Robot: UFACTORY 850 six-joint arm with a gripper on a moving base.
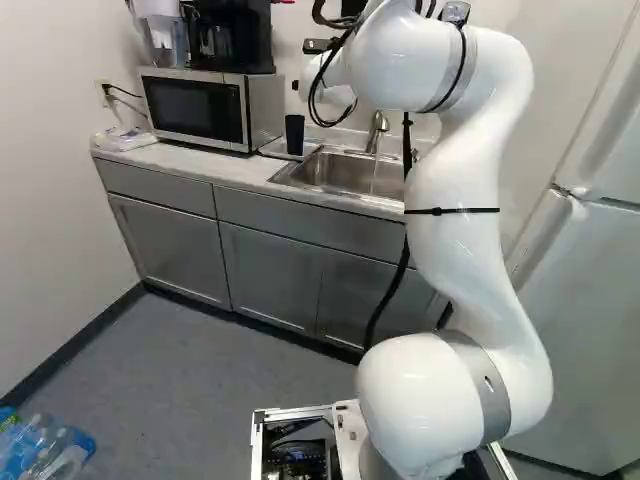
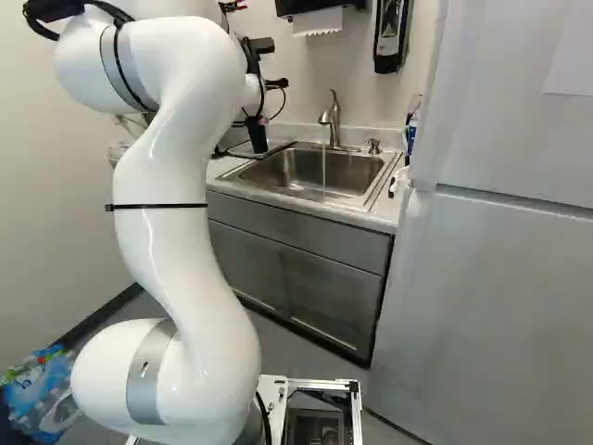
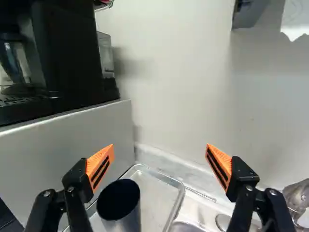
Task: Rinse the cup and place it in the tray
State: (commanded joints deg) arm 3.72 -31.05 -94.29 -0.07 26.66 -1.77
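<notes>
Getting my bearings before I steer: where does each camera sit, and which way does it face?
Left base view: behind the arm, to its left, facing ahead and down to the microwave and sink; the arm stands right of middle.
Right base view: behind the arm, to its right, facing the sink and fridge; the arm stands left of middle.
Wrist view: facing along the open pincer, both fingers showing, towards cup and tray.
Both base views share the sink and faucet.

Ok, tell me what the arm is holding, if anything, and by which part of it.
Nothing is held: the jaws stand wide apart, and the dark cup stands in the tray, not clamped between them.
</notes>
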